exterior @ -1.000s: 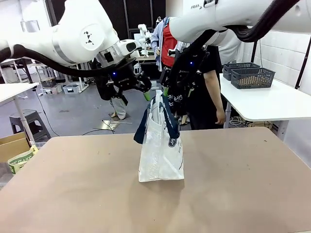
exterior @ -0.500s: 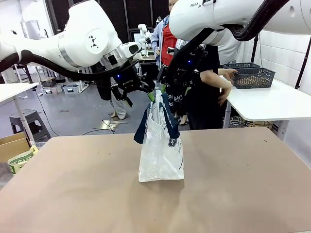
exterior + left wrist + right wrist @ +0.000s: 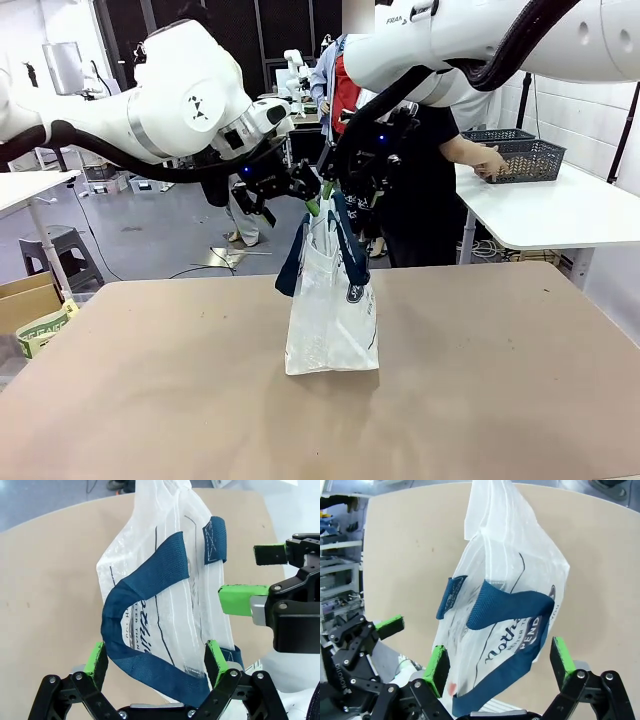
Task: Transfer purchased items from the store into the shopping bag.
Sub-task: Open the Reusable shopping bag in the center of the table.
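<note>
The shopping bag [image 3: 330, 315], white plastic with navy strap handles, stands upright mid-table. My left gripper [image 3: 305, 200] hovers at the left side of its rim and my right gripper [image 3: 345, 205] at the right side. In the left wrist view the left gripper [image 3: 156, 657] is open, with one navy handle loop [image 3: 145, 630] lying between its green pads. In the right wrist view the right gripper [image 3: 500, 664] is open too, straddling the other handle [image 3: 512, 607]. The purchased items are out of view.
A person stands behind the table and reaches a hand [image 3: 490, 160] into a dark mesh basket [image 3: 520, 158] on the white side table [image 3: 560, 215] at the right. The brown tabletop [image 3: 150, 380] spreads around the bag. A cardboard box [image 3: 25, 300] sits at the far left.
My left gripper has moved right, up to the bag's rim. The right gripper has shifted slightly. The person's hand has gone from their side to the mesh basket.
</note>
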Motion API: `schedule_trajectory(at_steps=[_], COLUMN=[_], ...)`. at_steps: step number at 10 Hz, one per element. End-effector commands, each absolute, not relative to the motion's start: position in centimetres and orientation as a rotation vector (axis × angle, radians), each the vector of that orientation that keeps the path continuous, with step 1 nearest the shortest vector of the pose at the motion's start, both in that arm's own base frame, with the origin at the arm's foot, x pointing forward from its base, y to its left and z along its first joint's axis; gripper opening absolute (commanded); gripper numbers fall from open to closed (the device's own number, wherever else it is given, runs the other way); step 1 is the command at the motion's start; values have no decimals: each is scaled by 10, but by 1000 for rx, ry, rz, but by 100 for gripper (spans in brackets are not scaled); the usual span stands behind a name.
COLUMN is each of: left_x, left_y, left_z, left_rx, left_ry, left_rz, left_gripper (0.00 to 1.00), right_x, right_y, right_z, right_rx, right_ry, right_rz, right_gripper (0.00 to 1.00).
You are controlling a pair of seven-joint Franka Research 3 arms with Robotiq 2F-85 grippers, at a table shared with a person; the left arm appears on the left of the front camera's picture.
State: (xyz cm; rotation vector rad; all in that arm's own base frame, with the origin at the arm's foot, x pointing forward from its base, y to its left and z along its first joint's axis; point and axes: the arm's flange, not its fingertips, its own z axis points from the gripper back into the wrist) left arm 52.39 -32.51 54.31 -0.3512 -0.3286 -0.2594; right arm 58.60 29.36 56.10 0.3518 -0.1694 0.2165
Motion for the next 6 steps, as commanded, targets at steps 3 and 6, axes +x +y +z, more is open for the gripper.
schedule_trajectory(at_steps=[3, 6], left_x=[518, 520], left_y=[-311, -307], left_z=[529, 527], left_rx=[-407, -411], left_ry=[-329, -329], left_rz=[-264, -252], left_gripper=[100, 100], right_x=[590, 591], right_y=[309, 315], right_z=[559, 546], right_rx=[352, 304], right_ry=[-116, -67], right_rz=[204, 196], right_gripper=[100, 100])
